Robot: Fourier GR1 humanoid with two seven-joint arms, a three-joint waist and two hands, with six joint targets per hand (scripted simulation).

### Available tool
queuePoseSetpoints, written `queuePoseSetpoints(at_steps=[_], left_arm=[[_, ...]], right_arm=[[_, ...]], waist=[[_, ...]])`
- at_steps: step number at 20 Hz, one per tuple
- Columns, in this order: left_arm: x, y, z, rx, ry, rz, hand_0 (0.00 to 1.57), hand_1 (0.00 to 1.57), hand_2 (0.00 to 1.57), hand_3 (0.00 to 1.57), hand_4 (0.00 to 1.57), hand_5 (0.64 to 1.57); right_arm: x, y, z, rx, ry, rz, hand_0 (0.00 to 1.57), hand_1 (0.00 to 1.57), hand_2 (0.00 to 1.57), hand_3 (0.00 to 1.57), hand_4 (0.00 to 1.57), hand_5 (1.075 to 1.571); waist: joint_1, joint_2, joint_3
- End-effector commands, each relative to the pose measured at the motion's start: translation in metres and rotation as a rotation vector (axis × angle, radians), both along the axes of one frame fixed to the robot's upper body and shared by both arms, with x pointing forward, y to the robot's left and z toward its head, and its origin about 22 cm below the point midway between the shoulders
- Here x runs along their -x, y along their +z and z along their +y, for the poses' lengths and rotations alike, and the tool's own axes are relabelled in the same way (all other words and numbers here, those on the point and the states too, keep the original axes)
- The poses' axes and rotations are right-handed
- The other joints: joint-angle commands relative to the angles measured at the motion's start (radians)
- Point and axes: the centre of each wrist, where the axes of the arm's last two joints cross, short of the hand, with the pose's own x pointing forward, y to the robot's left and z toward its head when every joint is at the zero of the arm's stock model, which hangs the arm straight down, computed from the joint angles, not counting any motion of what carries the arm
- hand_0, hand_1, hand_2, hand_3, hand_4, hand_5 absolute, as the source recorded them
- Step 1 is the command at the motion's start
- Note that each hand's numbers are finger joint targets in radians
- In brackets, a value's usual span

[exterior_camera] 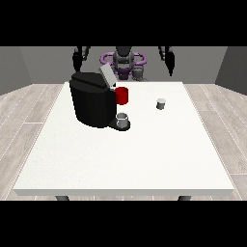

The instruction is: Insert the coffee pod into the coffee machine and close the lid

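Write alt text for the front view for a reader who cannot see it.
A black coffee machine with its lid raised stands on a white table, a small grey coffee pod apart to its right. Behind the table the robot holds both hands, at the view's left and right, up off the table.

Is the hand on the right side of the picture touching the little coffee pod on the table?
Apart. The front view shows the hand raised near the robot, with bare table between it and the coffee pod.
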Motion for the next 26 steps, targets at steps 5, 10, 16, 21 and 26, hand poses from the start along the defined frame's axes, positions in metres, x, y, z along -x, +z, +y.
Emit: queuePoseSetpoints(at_steps=[5,10,16,21,26], left_arm=[[-0.007,0.022,0.017,-0.212,-0.234,-0.106,0.00,0.00,0.00,0.00,0.00,1.571],[-0.020,0.027,0.049,-0.396,-0.231,-0.115,0.00,0.00,0.00,0.00,0.00,1.571],[-0.055,0.050,0.085,-0.512,-0.194,-0.035,0.00,0.00,0.00,0.00,0.00,1.571],[-0.075,0.072,0.117,-0.608,-0.214,0.006,0.00,0.00,0.00,0.00,0.00,1.571],[-0.089,0.056,0.109,-0.687,-0.219,0.049,0.00,0.00,0.00,0.00,0.00,1.571]], right_arm=[[-0.011,-0.006,-0.004,0.002,-0.041,0.001,0.00,0.00,0.00,0.00,0.00,1.571],[-0.008,-0.005,0.005,0.138,-0.109,-0.080,0.00,0.00,0.00,0.00,0.00,1.571],[-0.014,0.000,0.041,0.141,-0.054,-0.150,0.00,0.00,0.00,0.00,0.00,1.571],[-0.026,0.016,0.045,0.160,-0.021,-0.175,0.00,0.00,0.00,0.00,0.00,1.571],[-0.037,0.023,0.067,0.128,-0.034,-0.186,0.00,0.00,0.00,0.00,0.00,1.571]], waist=[[0.017,0.022,0.0013],[-0.056,0.070,0.0009],[-0.136,0.143,0.0007],[-0.166,0.204,0.0007],[-0.170,0.265,0.0005]])
